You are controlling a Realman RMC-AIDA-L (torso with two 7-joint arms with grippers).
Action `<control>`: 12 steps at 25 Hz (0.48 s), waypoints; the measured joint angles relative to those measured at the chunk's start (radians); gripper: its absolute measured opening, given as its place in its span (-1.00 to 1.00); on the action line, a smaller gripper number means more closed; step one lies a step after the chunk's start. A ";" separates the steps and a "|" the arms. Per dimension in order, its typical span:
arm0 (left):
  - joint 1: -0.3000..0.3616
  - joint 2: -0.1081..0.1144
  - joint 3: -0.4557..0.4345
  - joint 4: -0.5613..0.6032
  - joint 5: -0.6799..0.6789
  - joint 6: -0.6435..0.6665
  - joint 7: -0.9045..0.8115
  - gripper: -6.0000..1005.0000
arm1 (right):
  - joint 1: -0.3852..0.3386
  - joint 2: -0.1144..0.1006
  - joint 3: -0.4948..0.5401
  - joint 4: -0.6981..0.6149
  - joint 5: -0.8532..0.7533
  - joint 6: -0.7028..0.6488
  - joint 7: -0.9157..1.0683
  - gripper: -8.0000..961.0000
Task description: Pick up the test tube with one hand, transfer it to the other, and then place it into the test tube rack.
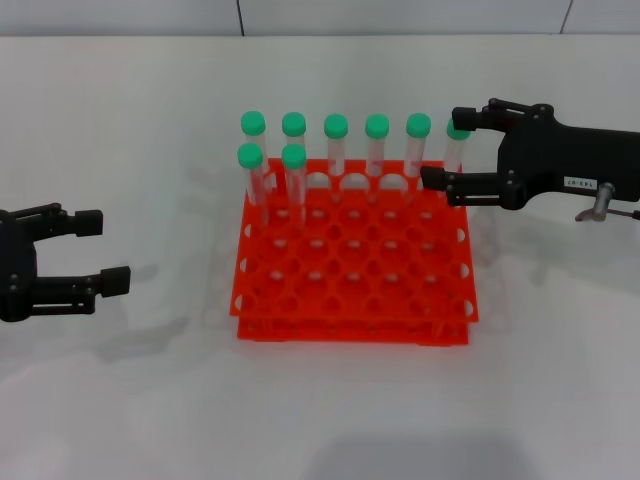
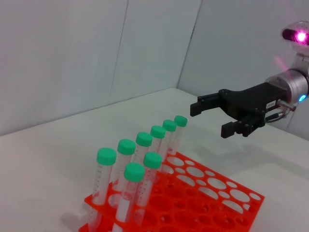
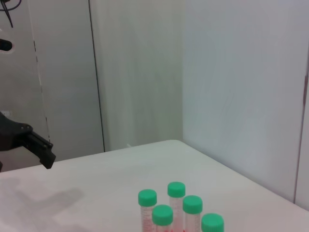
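The orange-red test tube rack [image 1: 355, 300] [image 2: 217, 203] stands mid-table. Several green-capped tubes stand upright in its two far rows. The test tube [image 1: 455, 152] [image 2: 179, 126] at the right end of the far row is the one closest to my right gripper [image 1: 447, 150] [image 2: 211, 120]. That gripper carries a white label and is open at cap height. The left wrist view shows it a little apart from the tube and holding nothing. My left gripper [image 1: 105, 252] hovers open and empty left of the rack. The right wrist view shows some green caps [image 3: 176, 189].
White tabletop [image 1: 320, 420] surrounds the rack, with grey wall panels [image 2: 96, 53] behind. The rack's near rows and right half hold open holes [image 1: 390, 275]. Part of the left gripper [image 3: 36, 142] appears far off in the right wrist view.
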 joint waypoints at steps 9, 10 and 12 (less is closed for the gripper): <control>0.000 0.001 0.000 0.000 -0.009 0.000 0.000 0.77 | 0.000 -0.006 0.001 -0.003 -0.012 0.003 0.000 0.80; 0.000 0.001 0.000 0.000 -0.010 0.000 0.000 0.77 | 0.000 -0.007 0.001 -0.003 -0.012 0.003 0.000 0.80; 0.000 0.001 0.000 0.000 -0.010 0.000 0.000 0.77 | -0.001 -0.007 0.001 -0.003 -0.012 0.003 0.000 0.79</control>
